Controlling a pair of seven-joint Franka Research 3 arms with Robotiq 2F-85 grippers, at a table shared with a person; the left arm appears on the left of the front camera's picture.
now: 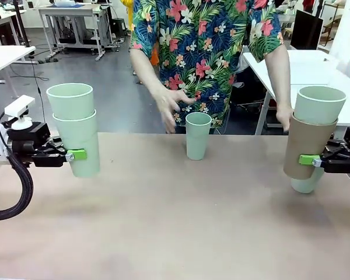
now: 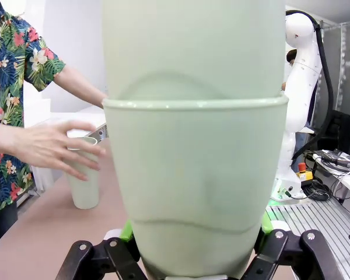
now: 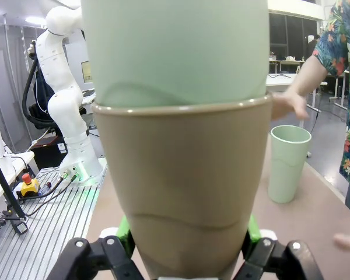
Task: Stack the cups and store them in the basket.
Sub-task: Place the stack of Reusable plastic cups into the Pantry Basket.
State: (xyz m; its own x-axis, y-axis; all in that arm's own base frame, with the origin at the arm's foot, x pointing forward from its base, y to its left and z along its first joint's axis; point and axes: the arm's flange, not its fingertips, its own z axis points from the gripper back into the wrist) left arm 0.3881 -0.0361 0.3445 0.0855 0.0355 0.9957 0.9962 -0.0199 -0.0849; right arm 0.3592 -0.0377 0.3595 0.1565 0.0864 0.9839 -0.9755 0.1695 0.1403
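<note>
Your left gripper [image 1: 76, 155] is clamping a green stack [image 1: 74, 125], your right gripper [image 1: 308, 159] a brown stack [image 1: 311, 140], as a lone cup [image 1: 198, 136] is standing upright at the table's [image 1: 175, 227] far edge, midway between them.

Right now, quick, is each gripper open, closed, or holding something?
Left gripper: closed on two stacked green cups.
Right gripper: closed on the brown cup, with a green cup nested in it.

The mint cup stack [image 2: 192, 146] and the tan-and-mint stack [image 3: 181, 175] run off their wrist views at 12 o'clock. In the front view, the right gripper [image 1: 309, 159] is cut off at 3 o'clock.
</note>
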